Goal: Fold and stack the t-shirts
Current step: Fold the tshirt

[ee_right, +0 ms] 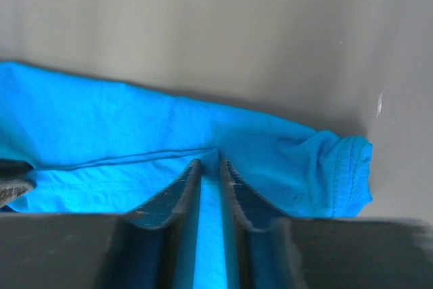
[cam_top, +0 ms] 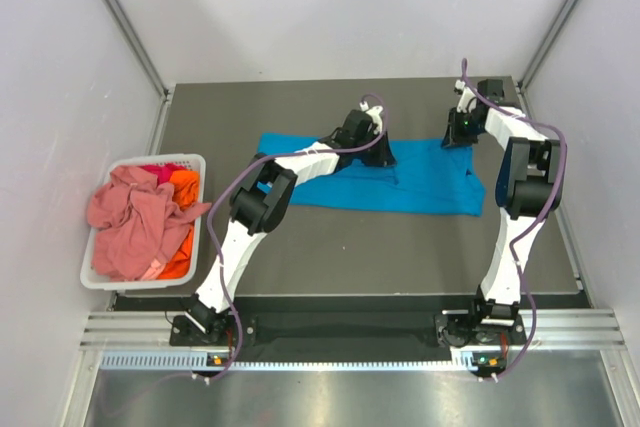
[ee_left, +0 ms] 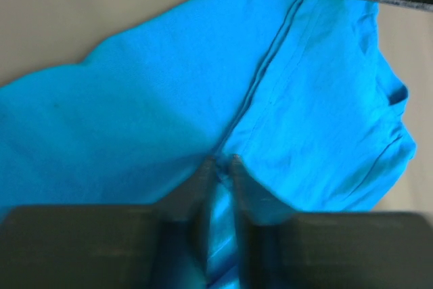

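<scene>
You have nothing to read here: no word, brand, number or sign comes out legibly in any of the three views. The turquoise t-shirt [cam_top: 420, 192] shows you only plain cloth and stitched seams, close up in both wrist views; the white basket [cam_top: 185, 158] sits too small in the overhead view for you to tell any marking on its slats.
</scene>
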Robot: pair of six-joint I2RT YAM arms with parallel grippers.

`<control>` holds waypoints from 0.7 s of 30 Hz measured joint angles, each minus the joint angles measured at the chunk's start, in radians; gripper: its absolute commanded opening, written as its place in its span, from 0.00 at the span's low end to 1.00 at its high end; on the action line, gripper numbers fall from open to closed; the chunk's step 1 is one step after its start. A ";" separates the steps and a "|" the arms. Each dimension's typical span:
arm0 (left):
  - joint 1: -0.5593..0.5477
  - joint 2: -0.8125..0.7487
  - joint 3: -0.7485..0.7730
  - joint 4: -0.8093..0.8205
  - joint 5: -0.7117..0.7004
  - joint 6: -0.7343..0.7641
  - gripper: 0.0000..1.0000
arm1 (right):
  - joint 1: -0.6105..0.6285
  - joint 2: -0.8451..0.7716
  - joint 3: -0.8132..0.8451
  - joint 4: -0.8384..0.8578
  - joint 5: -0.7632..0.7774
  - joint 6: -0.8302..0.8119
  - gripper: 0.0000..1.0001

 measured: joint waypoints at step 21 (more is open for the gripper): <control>-0.001 0.013 -0.001 0.001 -0.013 -0.053 0.00 | 0.008 -0.001 0.000 0.020 0.013 -0.019 0.00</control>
